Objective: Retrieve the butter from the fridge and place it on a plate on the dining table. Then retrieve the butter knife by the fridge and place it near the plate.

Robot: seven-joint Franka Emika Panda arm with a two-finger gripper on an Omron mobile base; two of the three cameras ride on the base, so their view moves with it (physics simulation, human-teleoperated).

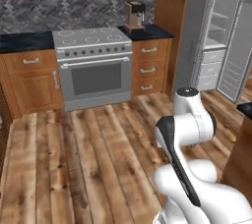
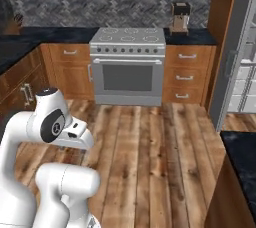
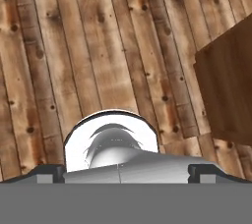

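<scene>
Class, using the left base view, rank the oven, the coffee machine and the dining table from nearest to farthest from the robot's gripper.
1. Dining table: right edge, beside the arm.
2. Oven: across the floor, centre.
3. Coffee machine: on the back counter, right of the oven.

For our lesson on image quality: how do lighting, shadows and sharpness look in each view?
Left base view: even light, soft edges, fridge interior bright. Right base view: flat light, stove slightly blurred, no hard shadows. Hand view: floor planks crisp, no glare.
</scene>
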